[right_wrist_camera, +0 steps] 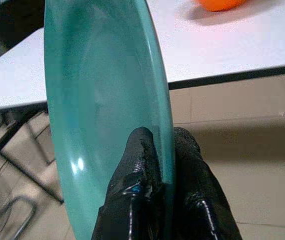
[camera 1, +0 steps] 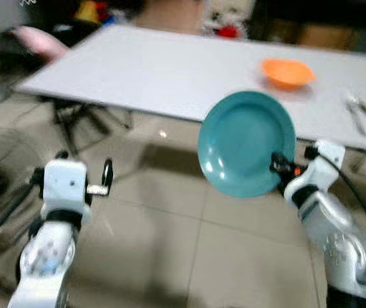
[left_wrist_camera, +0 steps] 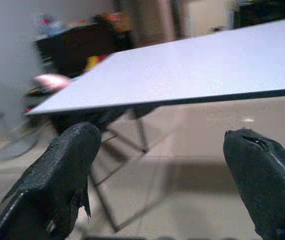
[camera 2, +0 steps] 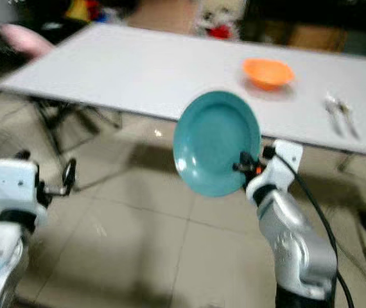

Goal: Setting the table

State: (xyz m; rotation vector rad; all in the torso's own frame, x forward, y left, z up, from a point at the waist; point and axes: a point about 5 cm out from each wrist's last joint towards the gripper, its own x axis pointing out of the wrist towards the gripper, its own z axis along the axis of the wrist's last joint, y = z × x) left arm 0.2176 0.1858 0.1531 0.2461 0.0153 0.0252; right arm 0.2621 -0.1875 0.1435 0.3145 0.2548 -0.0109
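A teal plate (camera 1: 246, 142) stands nearly upright in the air before the near edge of the white table (camera 1: 170, 70). My right gripper (camera 1: 278, 165) is shut on the plate's lower right rim; in the right wrist view its fingers (right_wrist_camera: 142, 165) pinch the rim of the teal plate (right_wrist_camera: 97, 100). An orange bowl (camera 1: 287, 72) sits on the table at the right, with cutlery (camera 1: 361, 115) beside it. My left gripper (left_wrist_camera: 162, 165) is held low at the left over the floor, open and empty, its fingers (left_wrist_camera: 62, 170) wide apart.
Tiled floor (camera 1: 170, 244) lies between me and the table. The table's metal legs (camera 1: 80, 122) show under its left end. A pink object (camera 1: 38, 40) and clutter sit beyond the far left corner.
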